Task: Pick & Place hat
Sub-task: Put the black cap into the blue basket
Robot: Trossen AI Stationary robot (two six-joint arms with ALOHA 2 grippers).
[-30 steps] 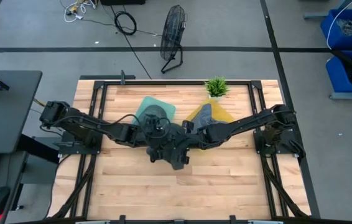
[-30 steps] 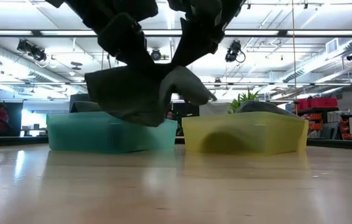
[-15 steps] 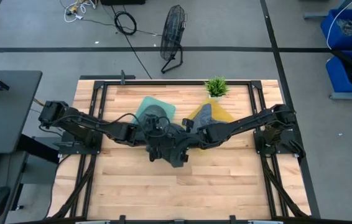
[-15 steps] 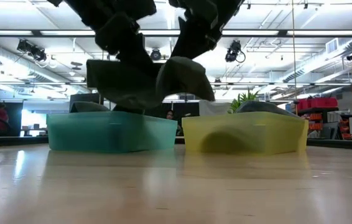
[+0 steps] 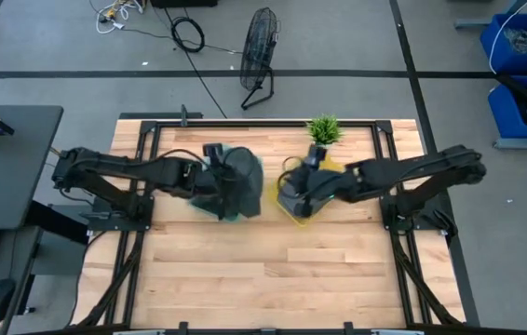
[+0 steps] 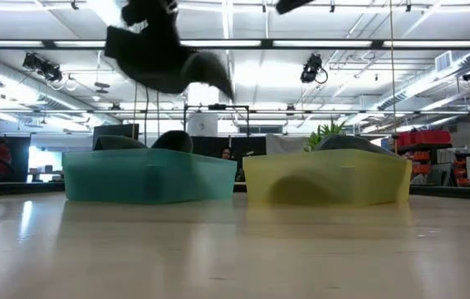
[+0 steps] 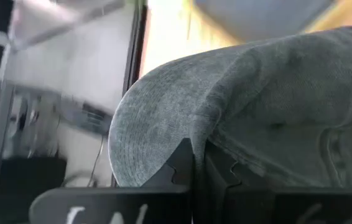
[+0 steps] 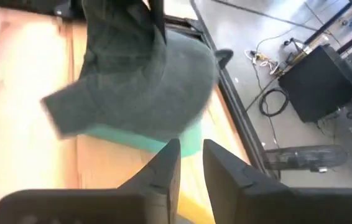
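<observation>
1. Since a second ago the two arms have parted: they met over the middle of the bench (image 5: 263, 279) with the hat between them, and now the left hand (image 5: 215, 181) has carried the hat (image 5: 238, 181) back and up over the teal bin (image 6: 148, 176), while the right hand (image 5: 293, 197) has pulled away to the yellow bin (image 6: 328, 179).
2. The left hand is clenched on the hat; in the left wrist view its dark fingers (image 7: 182, 167) pinch the grey fabric (image 7: 257, 112) tight together.
3. In the low view the hat (image 6: 164, 58) hangs high in the air, well above the teal bin's rim and touching nothing below.
4. In the high view the hat covers most of the teal bin, of which only slivers of edge show.
5. The right hand has let go and holds nothing; in the right wrist view its fingers (image 8: 163, 171) stand slightly apart with a bare gap between them, the hat (image 8: 145, 87) farther off.
6. A small green plant (image 5: 323, 129) stands at the far edge of the bench, just behind the yellow bin (image 5: 331, 170).
7. Another grey cap (image 6: 347, 144) lies in the yellow bin, its crown above the rim.
</observation>
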